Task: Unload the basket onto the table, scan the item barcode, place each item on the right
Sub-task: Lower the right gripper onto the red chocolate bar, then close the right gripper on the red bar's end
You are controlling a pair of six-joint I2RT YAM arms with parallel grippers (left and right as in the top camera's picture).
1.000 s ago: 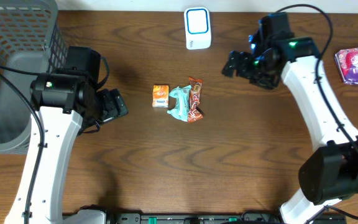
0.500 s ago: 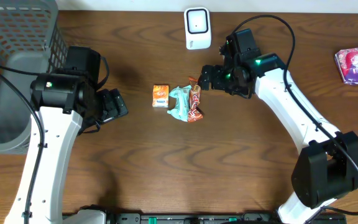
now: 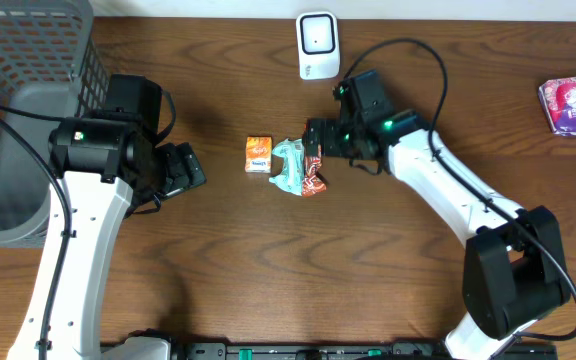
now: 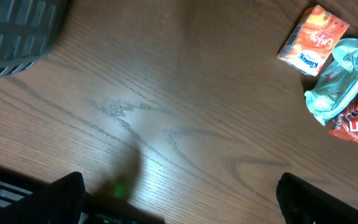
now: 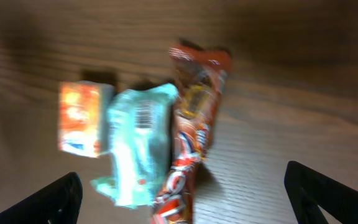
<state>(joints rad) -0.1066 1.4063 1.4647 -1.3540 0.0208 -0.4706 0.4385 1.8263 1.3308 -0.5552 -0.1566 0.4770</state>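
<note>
Three items lie together mid-table: a small orange box (image 3: 258, 154), a teal packet (image 3: 288, 166) and a red-brown candy wrapper (image 3: 314, 170). A white barcode scanner (image 3: 318, 45) stands at the back edge. My right gripper (image 3: 315, 137) hovers open just over the wrapper's far end. In the right wrist view the orange box (image 5: 79, 119), teal packet (image 5: 135, 146) and wrapper (image 5: 197, 106) lie ahead of the wide-open right gripper (image 5: 182, 202); nothing is held. My left gripper (image 3: 183, 170) is open, left of the items. In the left wrist view the left gripper (image 4: 179, 202) is over bare wood.
A grey mesh basket (image 3: 28, 60) fills the back left corner. A pink packet (image 3: 573, 103) lies at the far right. In the left wrist view the orange box (image 4: 312, 40) and teal packet (image 4: 340, 78) sit at the upper right.
My right arm has swung left from beside the scanner to above the pile of items, jaws still open. The left arm and the items have not moved.
</note>
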